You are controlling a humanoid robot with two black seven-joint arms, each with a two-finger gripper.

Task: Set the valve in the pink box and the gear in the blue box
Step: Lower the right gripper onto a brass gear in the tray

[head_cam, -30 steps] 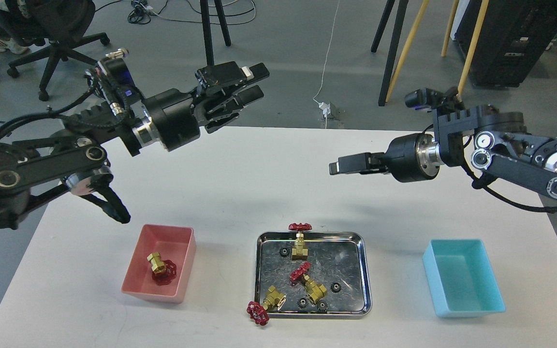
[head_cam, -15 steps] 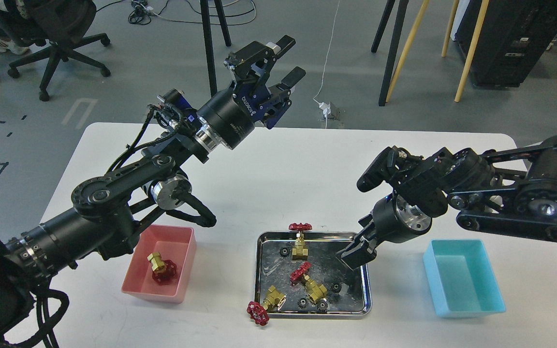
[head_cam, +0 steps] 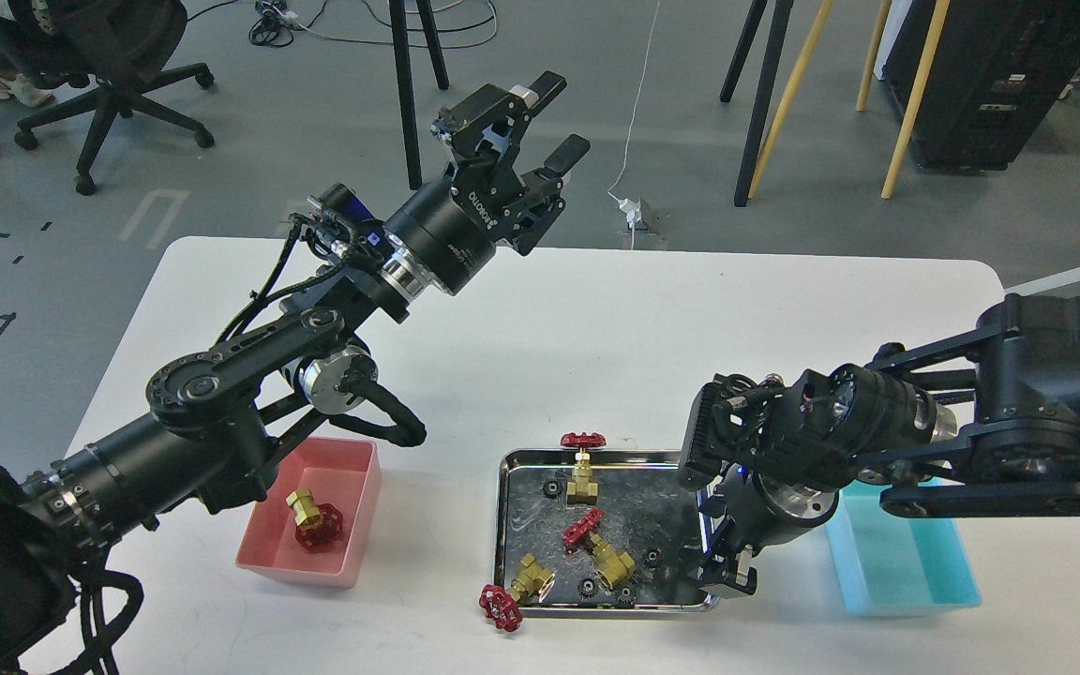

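Black gear (head_cam: 652,558) is being approached inside the steel tray (head_cam: 607,457), at its right edge; right gripper (head_cam: 726,572) jaws cannot be told. Left gripper (head_cam: 540,127) is being held spread beyond the tray. A vertical, centred descent is advised.

Right arm (head_cam: 877,441) overhangs tray (head_cam: 512,459) (right edge).

Right arm low over the steel tray (head_cam: 502,525), left arm raised at upper centre.

One valve (head_cam: 313,521) lies in the pink box (head_cam: 352,487); the right gripper (head_cam: 726,574) hangs at the tray's right edge, beside the blue box (head_cam: 915,577).
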